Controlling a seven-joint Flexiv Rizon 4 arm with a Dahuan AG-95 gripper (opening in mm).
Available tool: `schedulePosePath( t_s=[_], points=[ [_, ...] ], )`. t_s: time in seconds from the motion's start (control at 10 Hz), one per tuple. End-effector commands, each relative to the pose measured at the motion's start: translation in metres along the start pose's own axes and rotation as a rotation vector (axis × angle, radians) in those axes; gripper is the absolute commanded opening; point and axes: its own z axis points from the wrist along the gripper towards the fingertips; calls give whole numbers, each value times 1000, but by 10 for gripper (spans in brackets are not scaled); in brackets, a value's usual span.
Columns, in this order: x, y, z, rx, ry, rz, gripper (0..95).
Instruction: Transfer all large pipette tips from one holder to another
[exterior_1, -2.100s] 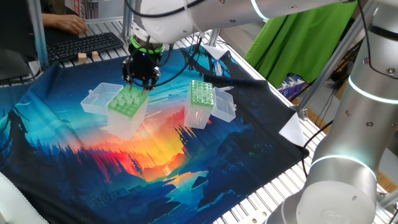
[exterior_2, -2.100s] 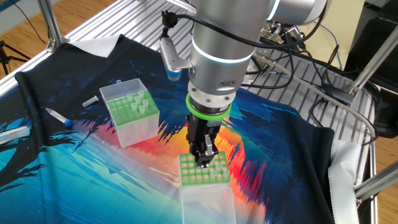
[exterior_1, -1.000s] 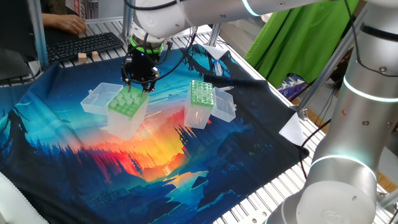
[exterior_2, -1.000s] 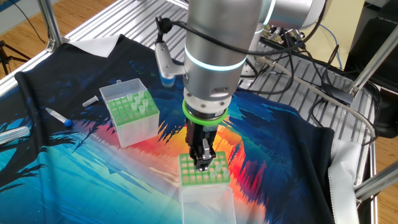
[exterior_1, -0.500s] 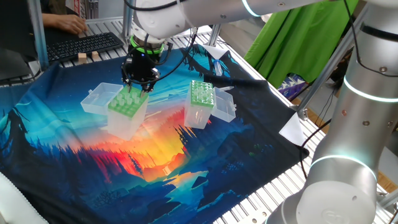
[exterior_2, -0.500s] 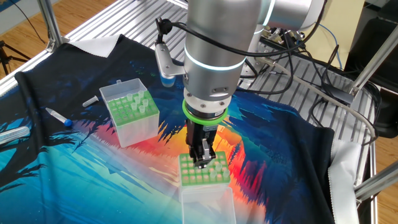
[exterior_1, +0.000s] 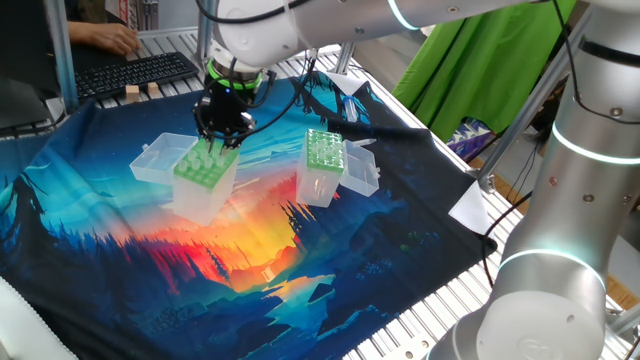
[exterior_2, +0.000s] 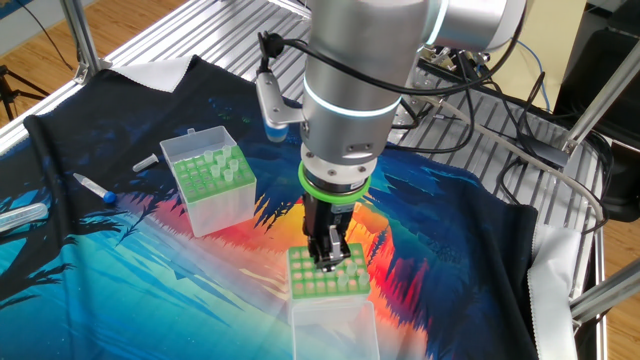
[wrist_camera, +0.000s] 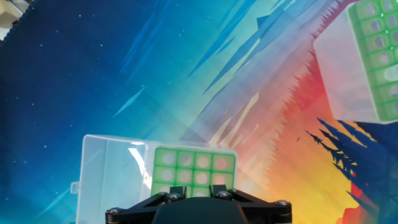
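Barely anything has moved vs the earlier frames: gripper (exterior_2: 328, 262) still sits pointing straight down on the same spot, and only the upper arm links look shifted a bit. Wide-holed light-green holder (exterior_1: 200, 175) is right under the fingers, its open lid (wrist_camera: 112, 174) just to one side. The narrower light-green box (exterior_1: 322, 152) stands well apart, off to the tool's side. Large pipette tips (exterior_1: 207, 155) poke up from the plate right at the fingertips, so prob. a pick in progress, w/ tips left to move. Whitish bits show in the other box's top too, but there's no way to count either lot, so progress is unclear, prob. not near done. Jaws look narrow, but can't tell if they're clamped on a tip: fingertips are cut off in hand view and too small in both fixed views.
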Motion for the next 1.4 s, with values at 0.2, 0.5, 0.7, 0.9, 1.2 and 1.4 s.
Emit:
schedulePosePath(
  t_s=[0.2, 0.5, 0.7, 0.9, 1.2, 1.4],
  points=[
    [0, 0, 0, 4, -8, -16, 0],
    [1, 0, -3, 11, -15, -28, 0],
    [1, 1, -8, 12, -16, -33, 0],
    [1, 1, -12, 13, -15, -41, 0],
    [0, 2, -25, 17, -13, -48, 0],
    [-1, 4, -38, 16, -9, -53, 0]
  ],
)
